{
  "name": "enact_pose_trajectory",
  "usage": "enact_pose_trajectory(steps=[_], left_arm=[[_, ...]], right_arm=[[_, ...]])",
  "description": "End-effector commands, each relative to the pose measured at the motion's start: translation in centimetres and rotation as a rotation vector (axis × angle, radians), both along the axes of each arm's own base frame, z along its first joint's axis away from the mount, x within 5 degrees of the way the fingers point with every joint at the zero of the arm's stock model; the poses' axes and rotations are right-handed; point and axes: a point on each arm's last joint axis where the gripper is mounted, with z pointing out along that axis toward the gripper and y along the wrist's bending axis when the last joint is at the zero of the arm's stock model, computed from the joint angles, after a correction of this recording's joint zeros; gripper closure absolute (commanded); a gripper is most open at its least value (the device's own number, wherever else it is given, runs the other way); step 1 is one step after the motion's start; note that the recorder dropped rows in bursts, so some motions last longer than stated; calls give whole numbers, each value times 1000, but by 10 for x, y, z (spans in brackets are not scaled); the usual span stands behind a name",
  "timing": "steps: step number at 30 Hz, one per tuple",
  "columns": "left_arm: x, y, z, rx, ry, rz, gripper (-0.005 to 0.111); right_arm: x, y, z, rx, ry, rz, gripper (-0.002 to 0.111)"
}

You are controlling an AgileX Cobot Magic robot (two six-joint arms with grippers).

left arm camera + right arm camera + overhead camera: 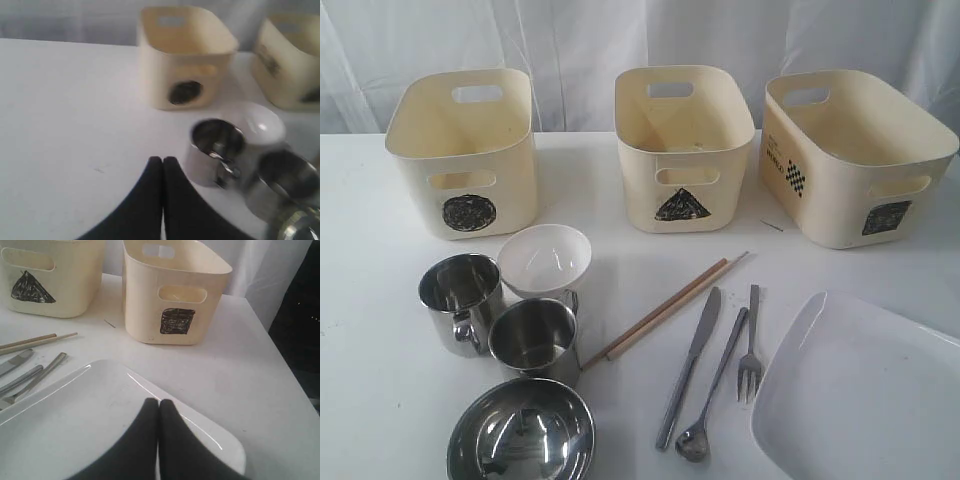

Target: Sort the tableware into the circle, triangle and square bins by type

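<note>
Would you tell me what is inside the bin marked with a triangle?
Only bare cream walls show inside the triangle bin; its front wall hides much of the floor.

The white table (380,400) carried three cream bins across the upper frame: the circle bin (465,150) at upper left, the triangle bin (682,150) at centre, the square bin (855,160) at upper right. At lower left stood a small white bowl (545,260), a left steel mug (460,300), a right steel mug (535,340) and, at the bottom edge, a steel bowl (520,435). The wooden chopsticks (665,310) lay diagonally at centre. The knife (690,365), spoon (715,385) and fork (751,345) lay side by side to their right. A large white plate (860,400) occupied the lower right corner.
</note>
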Motion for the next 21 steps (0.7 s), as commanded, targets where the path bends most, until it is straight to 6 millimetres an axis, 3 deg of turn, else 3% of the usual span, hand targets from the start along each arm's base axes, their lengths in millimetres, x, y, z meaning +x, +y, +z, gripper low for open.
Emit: enact_pose_trajectory(steps=[1, 12, 17, 21], left_arm=[[-3, -22, 10, 27, -3, -278, 107], [35, -10, 16, -9, 77, -193, 107], [71, -2, 30, -11, 167, -165, 107], [107, 5, 52, -15, 193, -149, 107]], right_arm=[[0, 0, -1, 0, 1, -3, 108], [0, 0, -1, 0, 1, -3, 108], [0, 0, -1, 0, 1, -3, 108], [0, 0, -1, 0, 1, -3, 108]])
